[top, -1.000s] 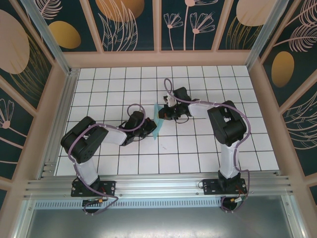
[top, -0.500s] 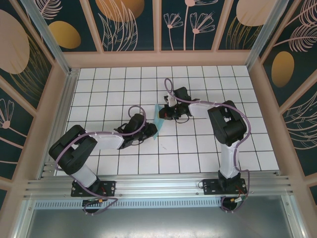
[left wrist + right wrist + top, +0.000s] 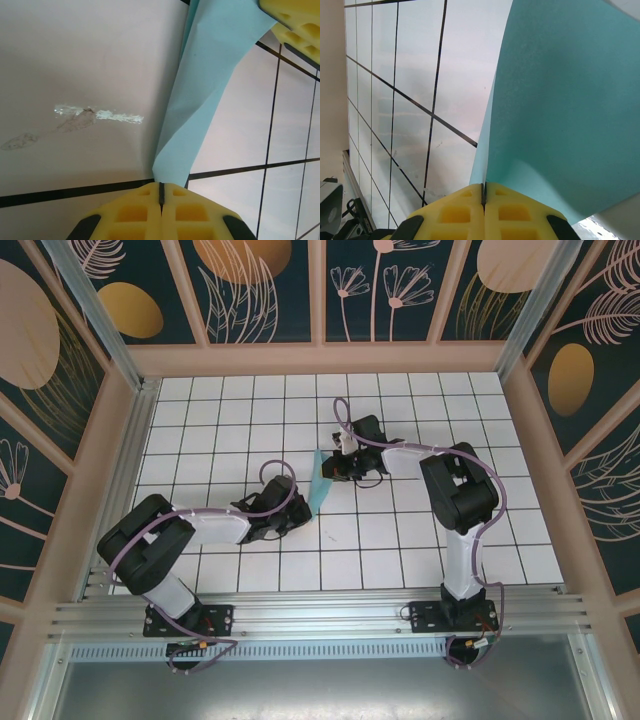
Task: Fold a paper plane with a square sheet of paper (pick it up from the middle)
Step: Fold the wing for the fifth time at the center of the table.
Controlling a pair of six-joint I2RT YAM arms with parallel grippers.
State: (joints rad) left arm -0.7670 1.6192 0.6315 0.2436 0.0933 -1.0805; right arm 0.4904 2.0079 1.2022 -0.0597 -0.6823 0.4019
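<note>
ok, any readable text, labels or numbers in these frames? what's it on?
None readable.
The thin light turquoise paper sheet is plain.
The white grid-tiled table has only black lines.
The dark wall panels carry only plant drawings.
Any marking on the black-and-white arms is too small to tell.

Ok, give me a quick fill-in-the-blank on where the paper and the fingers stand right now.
1. The left fingers are ____ on the turquoise paper.
2. The right fingers grip the same sheet, so the number of arms holding it is ____.
3. Both pairs of fingers are ____ in colour.
Missing words: shut; two; yellow.
</note>
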